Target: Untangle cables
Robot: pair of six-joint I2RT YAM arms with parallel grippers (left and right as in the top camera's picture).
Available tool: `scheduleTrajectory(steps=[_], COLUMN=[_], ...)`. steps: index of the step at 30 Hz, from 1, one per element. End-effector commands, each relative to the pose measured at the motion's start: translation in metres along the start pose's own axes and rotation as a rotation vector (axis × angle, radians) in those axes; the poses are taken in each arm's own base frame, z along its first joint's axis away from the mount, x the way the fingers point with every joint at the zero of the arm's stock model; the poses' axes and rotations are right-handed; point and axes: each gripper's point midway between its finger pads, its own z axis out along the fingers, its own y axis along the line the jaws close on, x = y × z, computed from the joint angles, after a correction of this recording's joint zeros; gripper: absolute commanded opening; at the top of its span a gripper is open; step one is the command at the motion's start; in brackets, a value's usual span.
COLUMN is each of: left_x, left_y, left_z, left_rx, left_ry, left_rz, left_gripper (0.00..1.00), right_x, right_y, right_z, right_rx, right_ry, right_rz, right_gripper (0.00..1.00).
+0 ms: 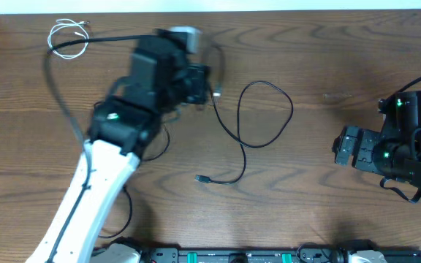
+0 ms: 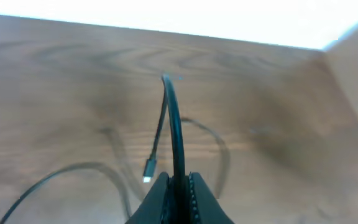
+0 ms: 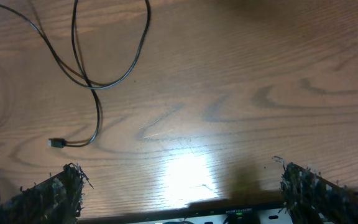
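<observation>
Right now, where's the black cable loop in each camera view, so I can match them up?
Overhead: the loop lies mid-table.
Left wrist: the tool grips a cable; a blurred curve behind it may be the loop, cannot tell.
Right wrist: the loop is upper left.
Landmark: its plug, lying below-left of the loop in the overhead and right wrist views.
</observation>
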Motion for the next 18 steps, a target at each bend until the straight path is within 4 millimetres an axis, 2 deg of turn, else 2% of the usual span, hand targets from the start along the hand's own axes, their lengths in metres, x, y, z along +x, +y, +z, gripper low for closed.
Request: scheduleTrajectory(steps=[1, 5, 8, 11, 12, 13, 14, 16, 18], left_x=[-0.021, -0.039, -0.044, -0.038, -0.035, -0.030, -0.024, -0.014, -0.004], left_y=[0.080, 0.165, 0.233, 0.287, 0.299, 0.311, 0.320, 0.330, 0.334], left_z=[-0.017, -0.050, -0.090, -0.133, -0.143, -0.155, -0.164, -0.175, -0.178], left_rx=[-0.273, -0.439, -0.567, -0.672, -0.700, -0.731, -0.755, -0.784, -0.800], left_ry=[-0.090, -0.187, -0.298, -0.383, -0.398, -0.411, -0.414, -0.410, -0.385], left_rz=[-0.176, -0.382, -0.593, -0.732, -0.758, -0.789, -0.816, -0.855, -0.883], left_gripper=[0.08, 0.08, 0.10, 0.33, 0.46, 0.66, 0.95, 0.97, 0.98], right_x=[-0.001, -0.001, -0.001, -0.001, -0.001, -0.001, -0.001, -0.001, -0.001], right_y=[-0.002, -0.002, -0.002, -0.002, -0.002, -0.002, -0.002, -0.002, -0.002], right_z=[0.000, -0.001, -0.001, 0.000, 0.000, -0.001, 0.000, 0.000, 0.000], right_rx=[0.007, 0.006, 0.006, 0.007, 0.007, 0.006, 0.007, 0.007, 0.007], right_ry=[-0.003, -0.003, -0.003, -0.003, -0.003, -0.003, -0.003, -0.003, -0.003], right_rz=[0.012, 0.012, 0.012, 0.012, 0.012, 0.012, 0.012, 0.012, 0.012], right_gripper=[0.99, 0.99, 0.99, 0.99, 0.99, 0.99, 0.99, 0.99, 0.99])
